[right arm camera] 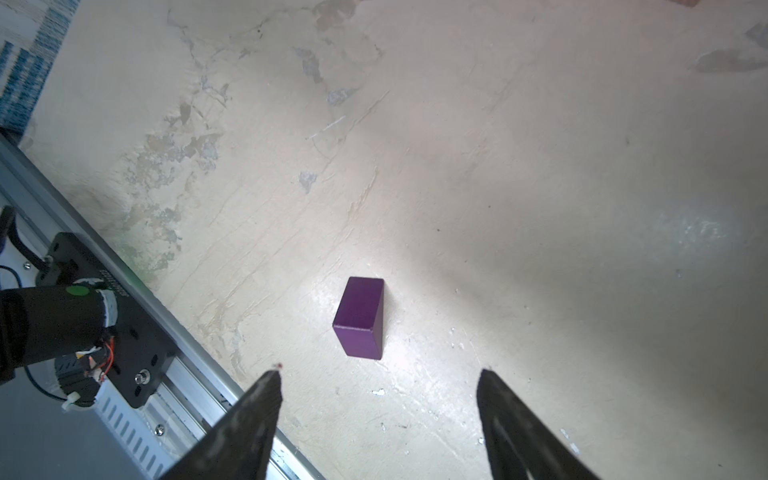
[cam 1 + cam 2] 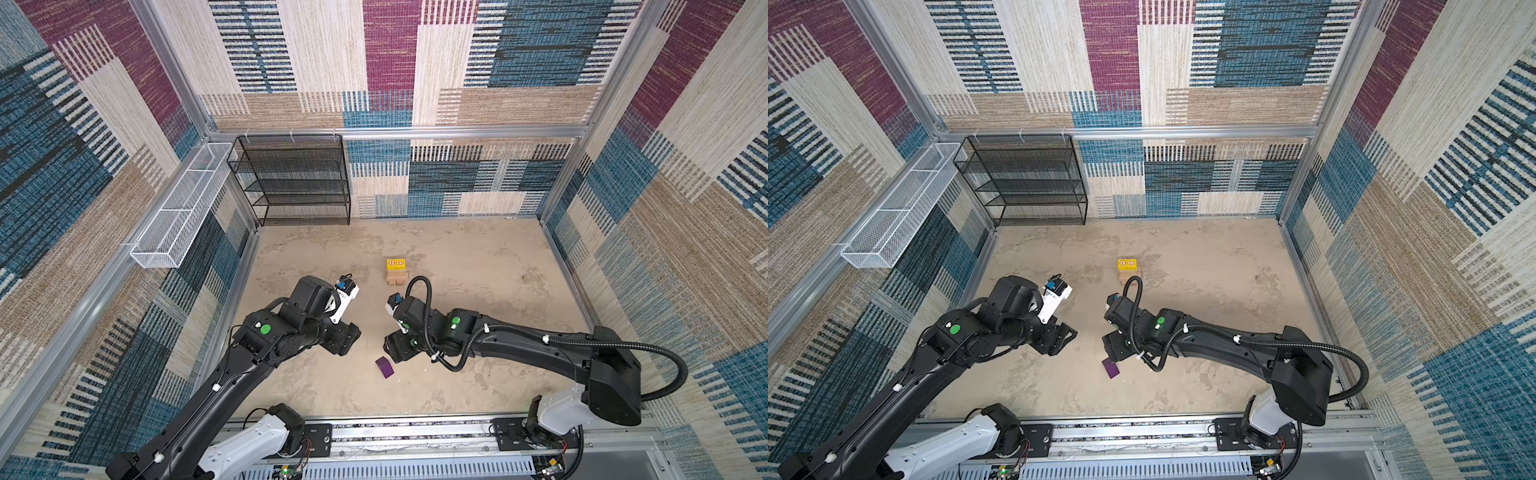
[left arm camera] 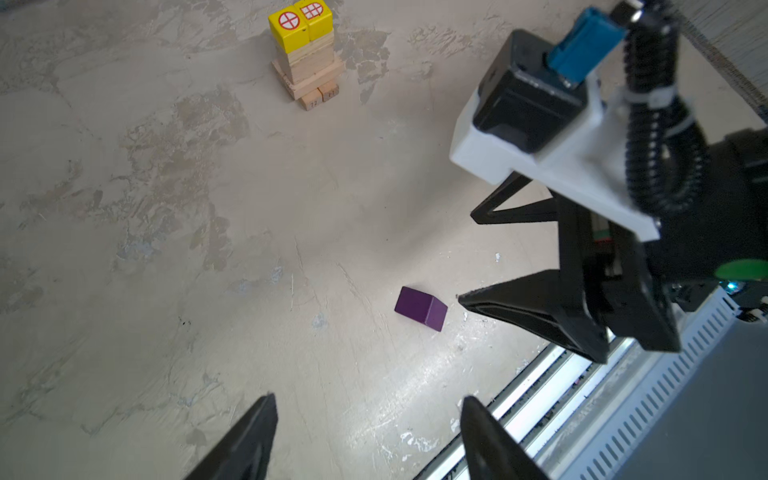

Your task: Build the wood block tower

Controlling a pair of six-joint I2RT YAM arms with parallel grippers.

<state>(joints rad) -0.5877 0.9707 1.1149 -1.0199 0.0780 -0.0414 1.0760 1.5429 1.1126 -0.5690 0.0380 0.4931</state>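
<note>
Fingers (image 1: pixel 257 415) apart near purple block (image 1: pixel 359 318)

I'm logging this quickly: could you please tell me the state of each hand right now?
Left hand: open, holding nothing.
Right hand: open, holding nothing; the purple block lies untouched in front of it.

Robotics lab test cell. The enclosure was framed in aluminium extrusion (image 2: pixel 457 132), with walls lined in patchwork carpet tiles (image 2: pixel 390 50) and a mottled beige tabletop (image 2: pixel 478 266). Left arm (image 2: pixel 232 374) and right arm (image 2: pixel 540 349) were mounted on a slotted base rail (image 2: pixel 415 436). A black mesh shelf rack (image 2: pixel 297 183) stood in the back corner; a white wire basket (image 2: pixel 183 208) hung on the side wall.
</note>
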